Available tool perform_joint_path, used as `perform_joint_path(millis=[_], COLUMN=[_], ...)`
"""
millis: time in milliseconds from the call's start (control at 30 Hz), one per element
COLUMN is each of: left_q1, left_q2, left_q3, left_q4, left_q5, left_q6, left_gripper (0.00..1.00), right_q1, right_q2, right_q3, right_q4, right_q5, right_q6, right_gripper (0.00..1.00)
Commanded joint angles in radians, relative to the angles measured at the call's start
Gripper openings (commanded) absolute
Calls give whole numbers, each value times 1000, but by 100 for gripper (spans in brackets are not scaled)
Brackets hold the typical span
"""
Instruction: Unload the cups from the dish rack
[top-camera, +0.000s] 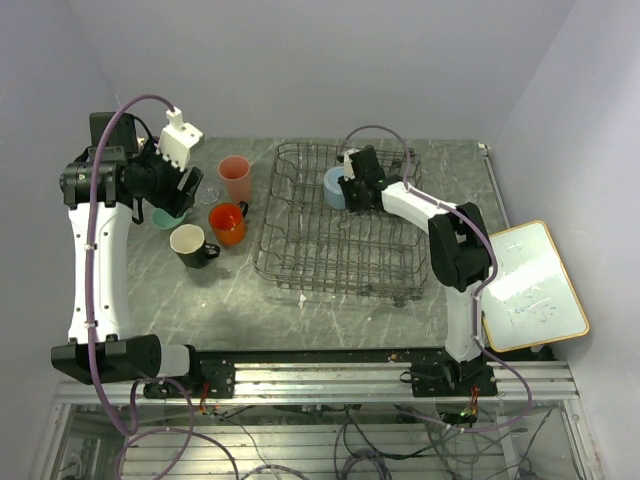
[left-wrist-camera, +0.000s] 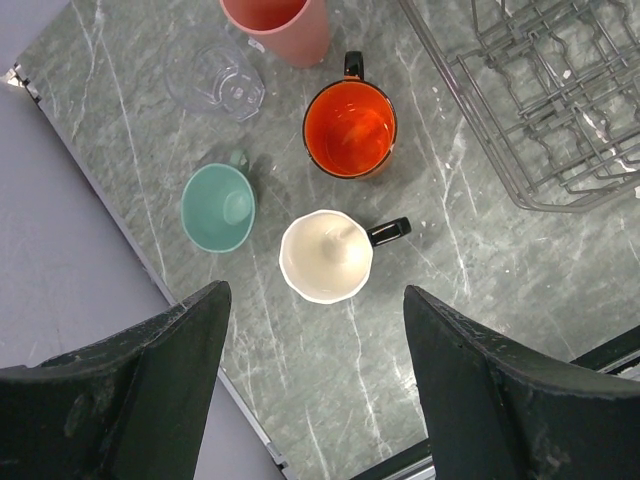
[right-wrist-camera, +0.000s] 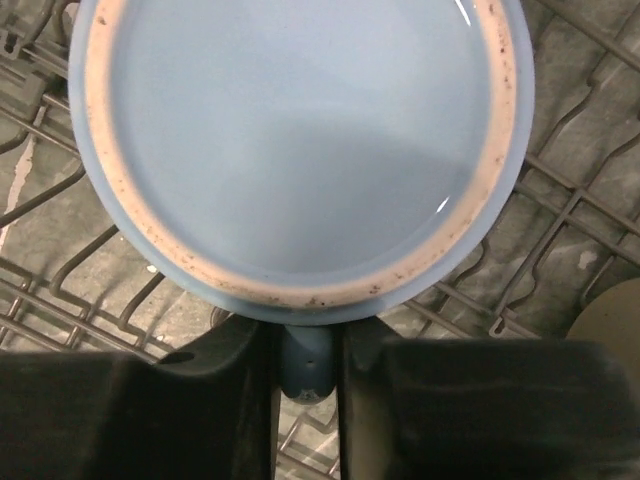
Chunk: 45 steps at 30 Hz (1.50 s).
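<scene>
Right tool (right-wrist-camera: 306, 345) is narrow, pinched on the handle of the large light-blue ceramic mug (right-wrist-camera: 300, 150), base-up at the far side of the grey wire dish rack (right-wrist-camera: 590, 200). Confirm the grip, then lift straight up clear of the wires. Left tool (left-wrist-camera: 312, 300) is wide and empty, left of the rack.

The rack (top-camera: 340, 240) sits mid-worktop (top-camera: 200, 300), an upturned mug (top-camera: 334, 187) near the middle of its far side with the right hand (top-camera: 352, 192) clasping its handle. Left of the rack stand a tumbler (top-camera: 235, 176) at the back, a second mug (top-camera: 227, 223) before it, a third mug (top-camera: 188, 243) nearer, and a cup (top-camera: 165, 216) leftmost under the left hand (top-camera: 188, 183).
</scene>
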Motion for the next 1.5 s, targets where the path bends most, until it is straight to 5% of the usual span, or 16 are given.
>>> perform_joint_path(millis=[0, 67, 433, 800, 1233, 1467], left_q1=[-7, -7, -9, -20, -129, -148], left_q2=[-24, -28, -81, -133, -262, -430], left_q3=[-16, -25, -116, -162, -396, -551], left_q4=[0, -4, -42, -15, 248, 400], left_q5=[40, 49, 142, 156, 172, 298], left_q6=[2, 10, 108, 146, 186, 343], left_gripper=[80, 80, 84, 85, 86, 87], right_q1=[7, 8, 14, 13, 110, 173], right_q2=[-8, -15, -145, -297, -481, -551], right_q3=[-14, -7, 73, 35, -221, -406], right_q4=[55, 53, 44, 58, 414, 794], right_q5=[44, 31, 16, -194, -588, -722], right_q6=[27, 40, 111, 376, 886, 1243], right_gripper=[10, 0, 0, 0, 0, 0])
